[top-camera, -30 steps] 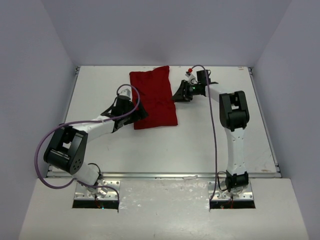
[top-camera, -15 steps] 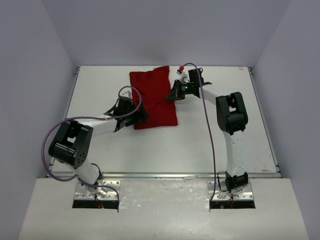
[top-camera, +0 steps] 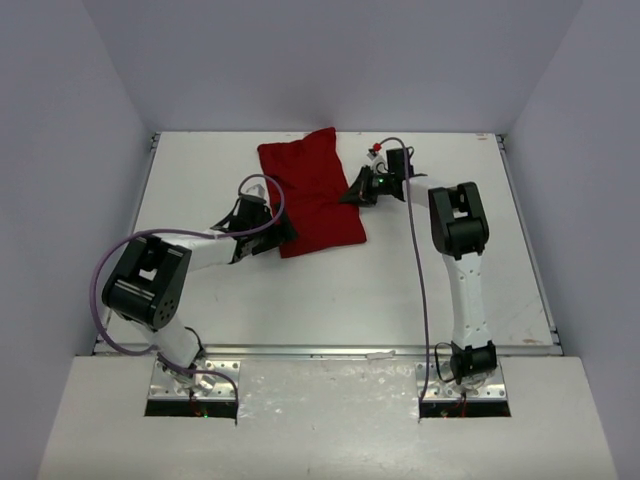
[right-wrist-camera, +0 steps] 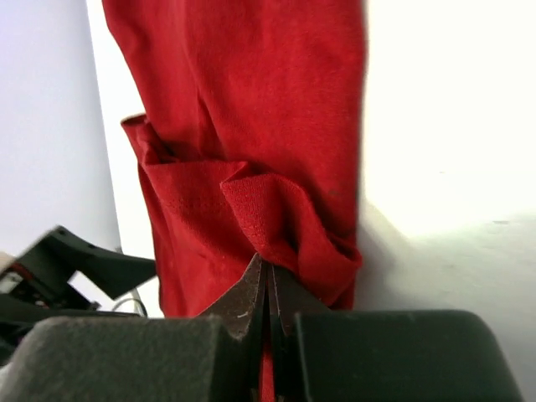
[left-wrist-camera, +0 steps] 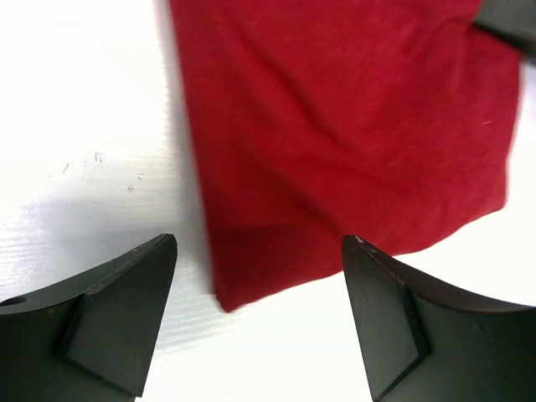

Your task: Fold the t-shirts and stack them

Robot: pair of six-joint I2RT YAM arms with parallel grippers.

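The deep-red t-shirt (top-camera: pixel 312 195) lies folded into a long strip on the white table (top-camera: pixel 200 170), running from the far edge toward the middle. My right gripper (top-camera: pixel 350 192) is at the shirt's right edge and is shut on a bunched fold of the cloth (right-wrist-camera: pixel 276 218). The rest of the shirt (right-wrist-camera: pixel 251 92) stretches away from it. My left gripper (top-camera: pixel 280 233) is open beside the shirt's near left corner. In the left wrist view the corner (left-wrist-camera: pixel 243 276) lies just beyond the gap between the fingers (left-wrist-camera: pixel 117 310), not touched.
Grey walls enclose the table on the left, back and right. The left arm's gripper shows in the right wrist view (right-wrist-camera: pixel 84 260), past the shirt. Both arm bases are at the near edge.
The right gripper has pulled the shirt's right edge to the right, and the shirt's near end has swung right, away from the left gripper. The left gripper has barely moved.
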